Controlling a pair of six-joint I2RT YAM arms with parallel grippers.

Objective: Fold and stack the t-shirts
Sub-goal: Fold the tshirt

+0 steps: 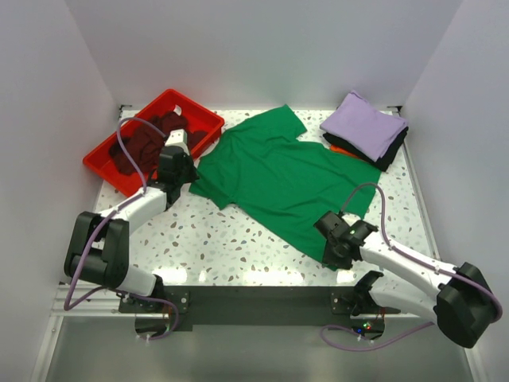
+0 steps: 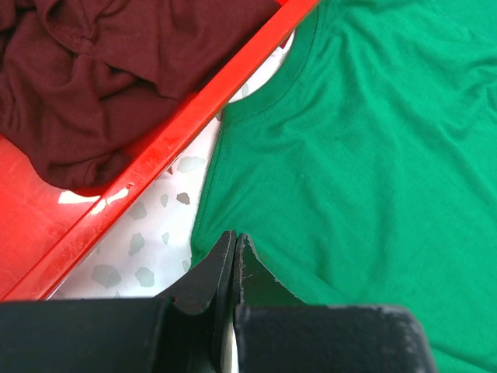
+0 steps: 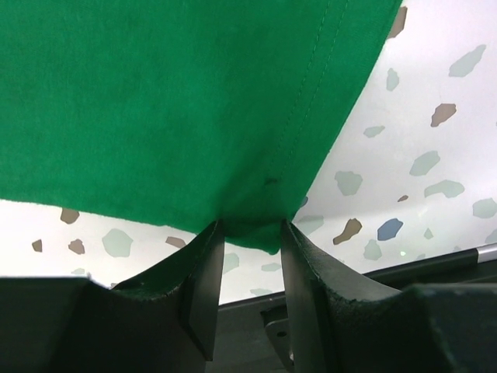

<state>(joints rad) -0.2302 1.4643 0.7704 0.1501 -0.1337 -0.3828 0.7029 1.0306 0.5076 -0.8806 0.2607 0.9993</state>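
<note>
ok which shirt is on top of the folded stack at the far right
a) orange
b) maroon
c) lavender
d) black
c: the lavender shirt lies on top of the stack, with the black shirt under it and a bit of the orange shirt showing at the bottom.

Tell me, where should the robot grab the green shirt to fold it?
At its corners, coming in from outside the edge. The green shirt lies spread flat on the table, so only edges offer cloth to pinch. The right gripper has the hem corner between its open fingers; the left gripper is shut at the shoulder edge beside the collar.
</note>
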